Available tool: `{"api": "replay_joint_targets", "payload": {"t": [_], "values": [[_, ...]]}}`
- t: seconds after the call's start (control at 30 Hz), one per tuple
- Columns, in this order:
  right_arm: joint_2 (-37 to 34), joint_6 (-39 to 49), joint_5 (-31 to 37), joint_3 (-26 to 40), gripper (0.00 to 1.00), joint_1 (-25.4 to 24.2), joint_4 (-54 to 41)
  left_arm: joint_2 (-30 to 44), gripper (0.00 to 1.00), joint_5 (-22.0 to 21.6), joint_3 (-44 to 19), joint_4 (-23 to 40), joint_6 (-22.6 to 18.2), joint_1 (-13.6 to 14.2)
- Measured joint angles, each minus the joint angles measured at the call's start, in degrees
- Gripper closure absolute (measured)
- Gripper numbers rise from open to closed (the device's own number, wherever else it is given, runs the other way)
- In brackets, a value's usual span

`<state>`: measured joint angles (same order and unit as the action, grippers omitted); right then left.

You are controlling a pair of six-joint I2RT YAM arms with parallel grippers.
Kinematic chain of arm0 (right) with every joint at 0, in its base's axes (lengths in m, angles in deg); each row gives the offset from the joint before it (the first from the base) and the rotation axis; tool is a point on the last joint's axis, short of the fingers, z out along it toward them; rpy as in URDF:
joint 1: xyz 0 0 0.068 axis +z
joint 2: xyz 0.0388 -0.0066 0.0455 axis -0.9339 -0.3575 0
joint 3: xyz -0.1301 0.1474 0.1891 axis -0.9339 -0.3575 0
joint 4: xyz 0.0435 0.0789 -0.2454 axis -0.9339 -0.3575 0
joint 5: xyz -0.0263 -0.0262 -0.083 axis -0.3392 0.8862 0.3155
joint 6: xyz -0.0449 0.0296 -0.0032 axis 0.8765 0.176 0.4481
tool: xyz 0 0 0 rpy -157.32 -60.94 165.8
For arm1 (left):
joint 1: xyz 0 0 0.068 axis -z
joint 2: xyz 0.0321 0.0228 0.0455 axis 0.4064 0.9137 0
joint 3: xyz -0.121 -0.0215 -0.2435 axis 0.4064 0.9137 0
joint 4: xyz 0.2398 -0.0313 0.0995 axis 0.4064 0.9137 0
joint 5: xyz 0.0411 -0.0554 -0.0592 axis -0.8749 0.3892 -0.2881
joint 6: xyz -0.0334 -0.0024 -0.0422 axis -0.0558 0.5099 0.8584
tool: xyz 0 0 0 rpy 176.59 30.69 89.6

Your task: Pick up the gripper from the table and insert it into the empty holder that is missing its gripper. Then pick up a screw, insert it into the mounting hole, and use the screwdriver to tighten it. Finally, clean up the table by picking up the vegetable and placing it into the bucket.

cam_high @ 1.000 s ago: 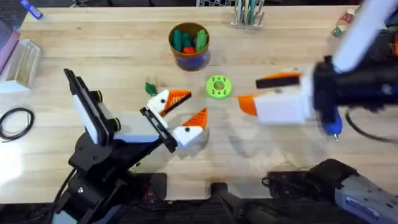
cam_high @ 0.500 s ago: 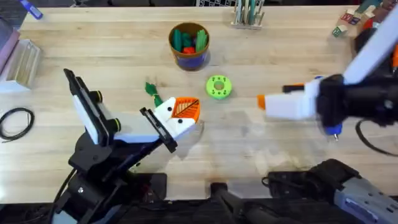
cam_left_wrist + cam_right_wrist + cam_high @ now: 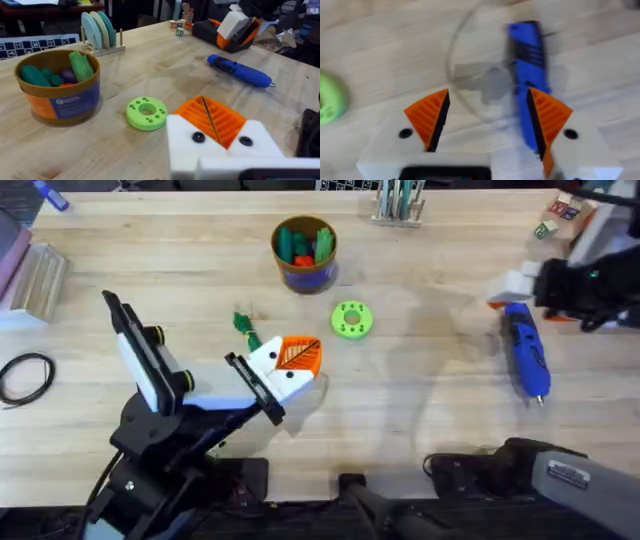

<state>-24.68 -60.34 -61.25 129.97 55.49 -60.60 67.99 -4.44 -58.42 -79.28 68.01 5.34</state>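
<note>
Blue screwdriver (image 3: pixel 524 360) lying flat on the bench (image 3: pixel 420 410), well right of the green disc (image 3: pixel 351 320). Right hand (image 3: pixel 485 127) poised above it, pads apart, apparently for a grasp. Left hand (image 3: pixel 290 365) pressed together just left of the disc. Vegetable (image 3: pixel 243 323) beyond; bucket (image 3: pixel 304 252) behind disc.

you had open table between the green disc (image 3: pixel 351 320) and the screwdriver (image 3: pixel 525 359); the bucket (image 3: pixel 304 252) and left gripper (image 3: pixel 291 364) crowded the disc's other sides.
</note>
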Motion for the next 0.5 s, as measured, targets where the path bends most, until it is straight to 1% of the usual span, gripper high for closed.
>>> {"api": "replay_joint_targets", "payload": {"t": [0.13, 0.2, 0.37, 0.5], "values": [[-1.1, 4.2, 4.6, 0.0, 0.073, -7.0, 1.4, 0.0, 0.989, 0.0, 0.0, 0.0, 0.0, 0.0], [-1.1, 8.2, 5.2, 0.0, 0.072, -9.5, 1.4, 0.0, 0.989, 0.0, 0.0, 0.0, 0.0, 0.0], [-2.6, 21.2, 4.0, 0.0, 0.072, -13.9, 0.7, 0.0, 0.989, 0.0, 0.0, 0.0, 0.0, 0.0], [-5.9, 28.3, 3.6, 0.0, 0.066, -16.0, 1.4, 0.0, 0.989, 0.0, 0.0, 0.0, 0.0, 0.0]]}}
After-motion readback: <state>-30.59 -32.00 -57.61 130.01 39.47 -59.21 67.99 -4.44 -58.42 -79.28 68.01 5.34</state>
